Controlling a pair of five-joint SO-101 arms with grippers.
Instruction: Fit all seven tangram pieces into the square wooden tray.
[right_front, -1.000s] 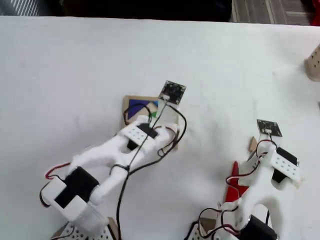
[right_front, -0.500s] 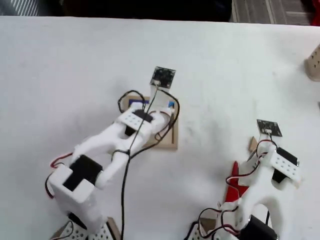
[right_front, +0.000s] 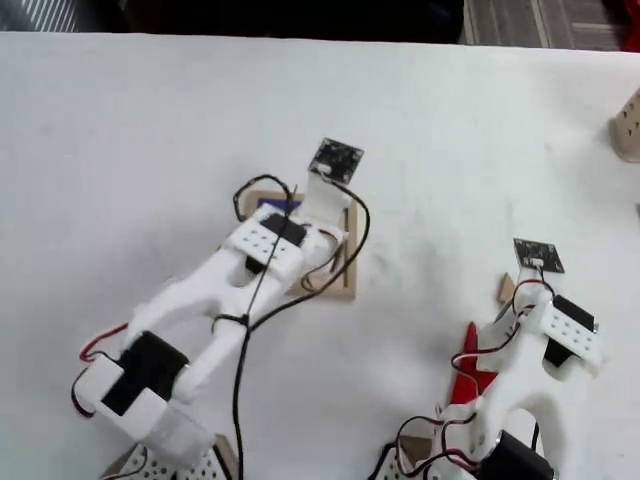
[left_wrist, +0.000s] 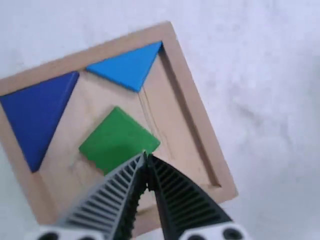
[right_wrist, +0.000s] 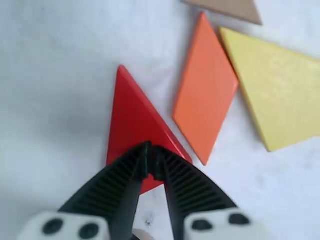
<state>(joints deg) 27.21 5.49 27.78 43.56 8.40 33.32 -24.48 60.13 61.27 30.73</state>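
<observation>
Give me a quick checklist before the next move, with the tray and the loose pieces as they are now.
1. Left jaws shut, holding nothing, above green square: ok.
2. Free floor in tray for more pieces: ok.
3. Red triangle uncovered by other pieces: ok.
4. Right jaws open for grasping it: not ok, shut.
5. All seven pieces in tray: not ok; orange parallelogram, yellow triangle outside too.

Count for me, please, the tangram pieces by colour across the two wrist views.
Dark blue wooden triangle: 1
Light blue wooden triangle: 1
Green wooden square: 1
Red wooden triangle: 1
Orange wooden parallelogram: 1
Yellow wooden triangle: 1
Tan wooden piece, shape cut off: 1
Total: 7
</observation>
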